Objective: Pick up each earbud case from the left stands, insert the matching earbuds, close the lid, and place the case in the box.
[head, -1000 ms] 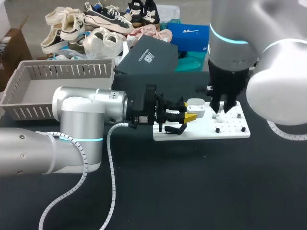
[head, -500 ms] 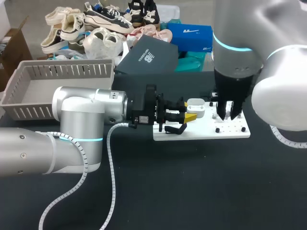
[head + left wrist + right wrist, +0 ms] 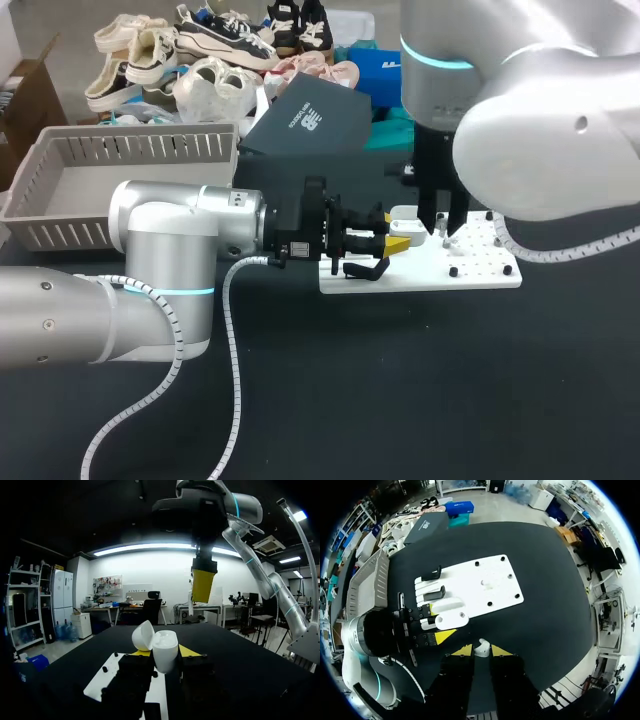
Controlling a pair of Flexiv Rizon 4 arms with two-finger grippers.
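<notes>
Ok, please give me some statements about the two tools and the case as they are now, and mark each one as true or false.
1. The left tool is shut on a white case with its lid open. True.
2. The right tool is empty. False: a small white earbud sits between its fingers.
3. The case lies in the gray basket. False: the left tool holds it by the white board, apart from the basket.
4. The right tool is higher than the case. True.
</notes>
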